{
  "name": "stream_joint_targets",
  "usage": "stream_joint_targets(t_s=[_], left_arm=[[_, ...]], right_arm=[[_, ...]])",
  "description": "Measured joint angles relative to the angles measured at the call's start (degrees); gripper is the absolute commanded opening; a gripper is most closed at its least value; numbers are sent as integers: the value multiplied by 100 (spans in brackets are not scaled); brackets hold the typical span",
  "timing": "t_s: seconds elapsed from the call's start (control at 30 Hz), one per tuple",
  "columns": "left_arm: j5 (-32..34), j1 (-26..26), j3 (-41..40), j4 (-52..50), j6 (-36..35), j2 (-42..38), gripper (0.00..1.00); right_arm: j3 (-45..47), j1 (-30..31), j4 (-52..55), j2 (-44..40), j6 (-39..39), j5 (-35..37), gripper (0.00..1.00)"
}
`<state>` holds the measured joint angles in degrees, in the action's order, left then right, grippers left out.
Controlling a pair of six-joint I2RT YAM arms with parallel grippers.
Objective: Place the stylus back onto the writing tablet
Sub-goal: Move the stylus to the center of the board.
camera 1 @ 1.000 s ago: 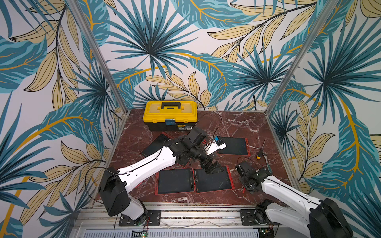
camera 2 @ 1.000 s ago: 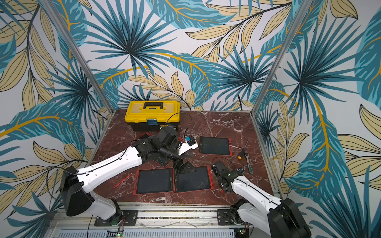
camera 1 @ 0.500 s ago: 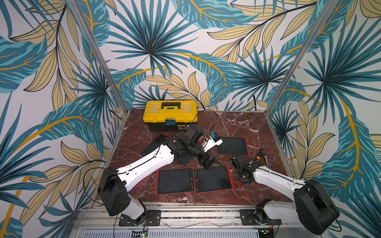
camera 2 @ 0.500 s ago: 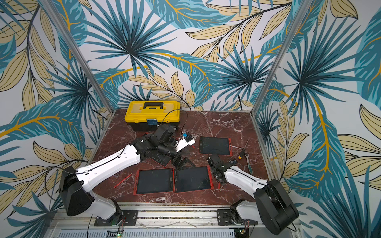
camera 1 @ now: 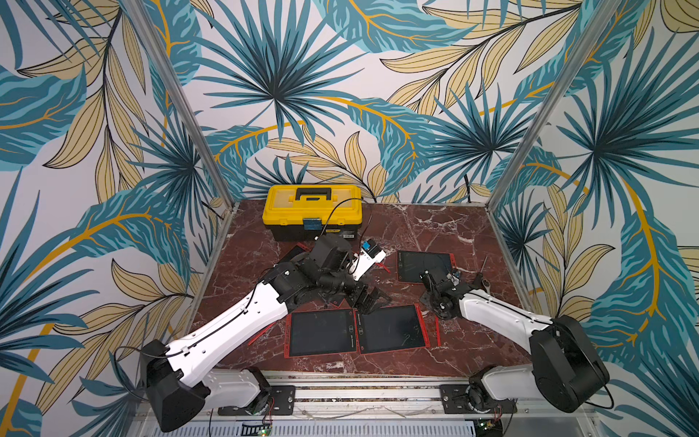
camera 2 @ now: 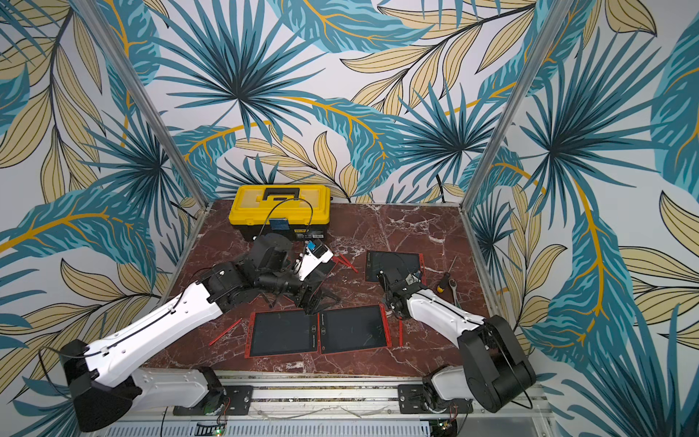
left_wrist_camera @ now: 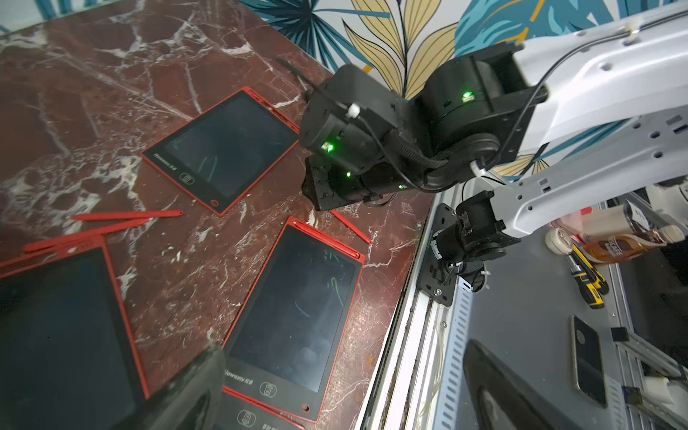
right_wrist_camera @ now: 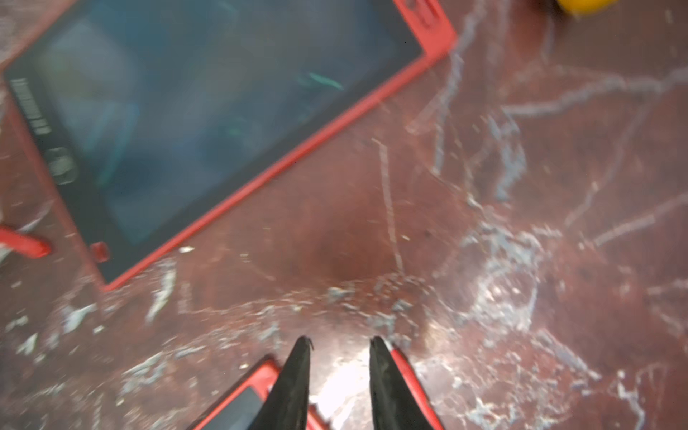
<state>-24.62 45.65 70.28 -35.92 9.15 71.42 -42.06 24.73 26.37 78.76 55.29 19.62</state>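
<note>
The right gripper [right_wrist_camera: 340, 341] stands low over the red-brown marble-patterned table [right_wrist_camera: 521, 186]. Its two black fingers [right_wrist_camera: 299, 376] are parted by a moderate gap with only bare, glossy table between them, so it grips nothing. The thin red plastic stylus [right_wrist_camera: 407, 374] lies flat on the table just outside one finger, running alongside it and partly hidden by it; contact cannot be confirmed. Just outside the opposite finger sits the corner of a red-framed, dark-screened writing tablet [right_wrist_camera: 257, 376], so the jaws straddle the strip of table between tablet and stylus. In both top views the stylus [camera 2: 401, 333] lies parallel to the short edge of this tablet [camera 1: 391, 329], just beside it and not on it. A second tablet [right_wrist_camera: 208, 123] of the same make, with faint green scribbles, lies beyond the right fingertips, apart from them. The left gripper [camera 1: 368, 300] hangs with its jaws spread wide and empty at the far edge of the first tablet, near the right gripper. A third tablet [camera 1: 321, 333] lies edge to edge with the first, on the side away from the right gripper. Two spare red styluses [left_wrist_camera: 126, 215] lie on the table near the left gripper. A yellow plastic toolbox [camera 1: 312, 206] stands well beyond both grippers.
</note>
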Motion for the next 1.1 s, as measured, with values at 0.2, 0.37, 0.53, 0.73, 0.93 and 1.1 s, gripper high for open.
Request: stream_joint_targets(t_s=[0.2, 0.37, 0.53, 0.73, 0.93, 1.1], left_arm=[[319, 0, -317, -85, 758, -160, 100], [459, 44, -439, -122, 1473, 15, 99], [728, 369, -439, -118, 2061, 476, 100], [1001, 920, -437, 142, 2914, 1174, 99], [1161, 1311, -74, 549, 3676, 2044, 92], [1161, 1421, 363, 859, 4113, 2721, 82]], right_arm=[[-358, 0, 380, -643, -1325, -356, 38], [-798, 0, 1058, -1274, -2068, -1075, 46], [-1399, 0, 2072, -1519, -2496, -1617, 60], [-2094, 0, 3467, -1862, -2822, -1711, 81], [-2780, 2, 4356, -2516, -2962, -1598, 97], [-2999, 0, 4837, -2741, -3001, -1320, 98]])
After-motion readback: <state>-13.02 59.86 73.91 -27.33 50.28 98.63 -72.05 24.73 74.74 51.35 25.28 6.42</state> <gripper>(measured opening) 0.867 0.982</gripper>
